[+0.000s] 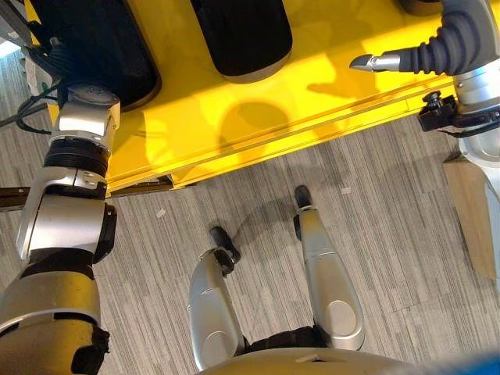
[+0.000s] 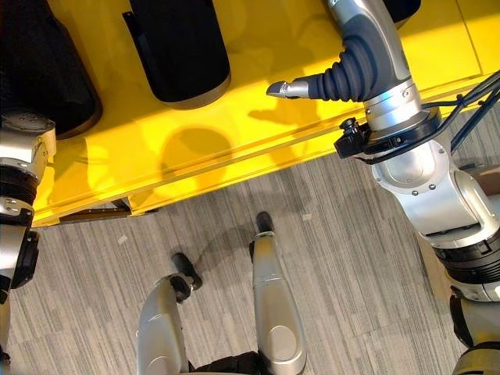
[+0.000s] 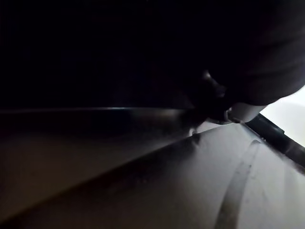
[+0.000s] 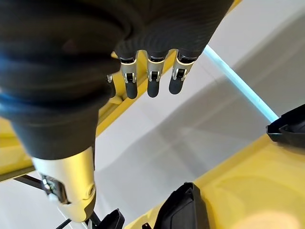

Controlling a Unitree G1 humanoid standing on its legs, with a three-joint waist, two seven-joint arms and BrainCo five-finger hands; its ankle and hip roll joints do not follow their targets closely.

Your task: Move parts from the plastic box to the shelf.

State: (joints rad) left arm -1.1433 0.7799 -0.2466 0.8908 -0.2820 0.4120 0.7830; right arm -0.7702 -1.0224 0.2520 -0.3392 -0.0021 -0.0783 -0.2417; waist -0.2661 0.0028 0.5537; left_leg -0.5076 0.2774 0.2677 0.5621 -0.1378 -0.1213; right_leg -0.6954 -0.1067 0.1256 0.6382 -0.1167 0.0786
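The right hand (image 4: 143,52) hung empty over the yellow shelf (image 2: 258,125) with fingers relaxed, its wrist view showing this, while black parts (image 2: 178,47) lay there and the left hand's fingers were hidden.

No legible txt, labels or nos. on any surface in these views.
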